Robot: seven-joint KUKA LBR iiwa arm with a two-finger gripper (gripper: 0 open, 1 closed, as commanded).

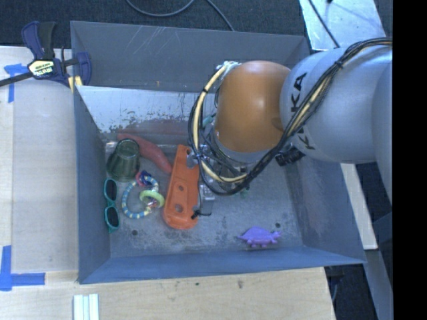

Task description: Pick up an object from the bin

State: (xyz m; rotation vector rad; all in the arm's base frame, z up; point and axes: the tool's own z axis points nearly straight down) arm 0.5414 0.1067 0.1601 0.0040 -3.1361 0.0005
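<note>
Just beside the long orange block [180, 191], the pincer [204, 202] sits; its opening cannot be told.

One grey bin [200, 262], one long orange plastic block [181, 191], one dark green cup [124, 160], one reddish curved piece [152, 152], one pair of teal sunglasses [110, 204], one pastel ring toy [141, 199], one purple dinosaur figure [260, 237]; six loose things, one of each kind
</note>
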